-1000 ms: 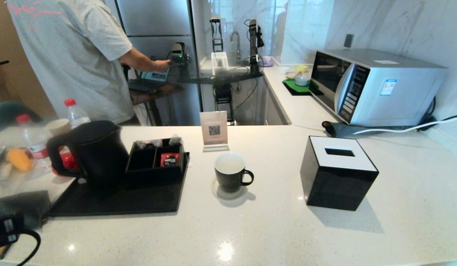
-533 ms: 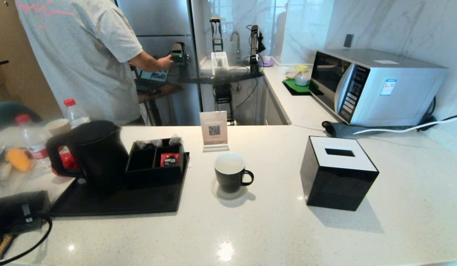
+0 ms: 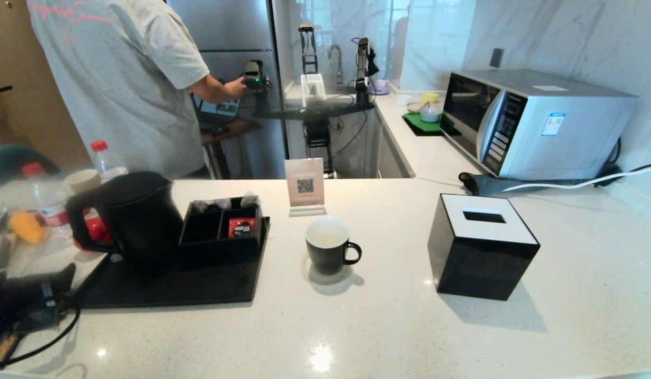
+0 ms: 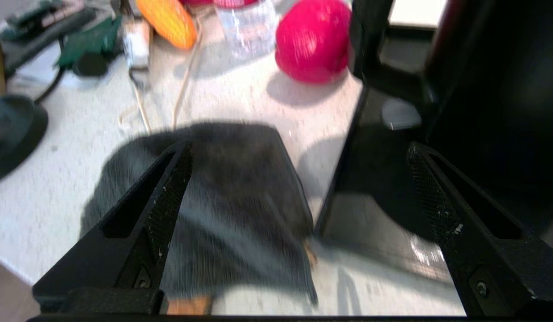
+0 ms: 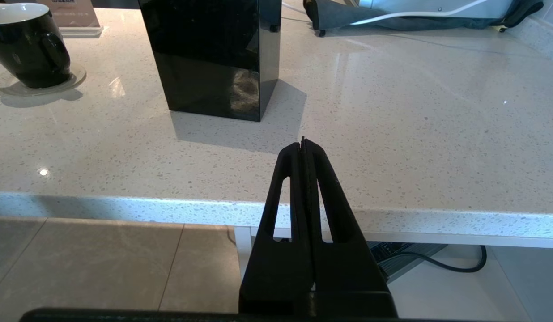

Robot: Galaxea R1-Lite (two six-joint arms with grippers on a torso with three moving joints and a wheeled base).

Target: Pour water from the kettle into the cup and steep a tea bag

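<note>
Kettle [image 3: 133, 218] sitting on our tray's [image 3: 162, 289] left end, our left hand [image 4: 299, 188] hovering wide open, empty, beside the tray edge, our right hand [image 5: 303, 147] waiting closed, empty, off the surface [image 5: 393, 134] edge.

Black kettle [image 3: 130, 216] upright on tray — black cup [image 3: 329, 251] upright, alongside.

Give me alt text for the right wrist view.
The right gripper, shut and empty, hangs off the counter's front edge. Ahead stands the black tissue box, and to its left the cup on a clear coaster.
</note>
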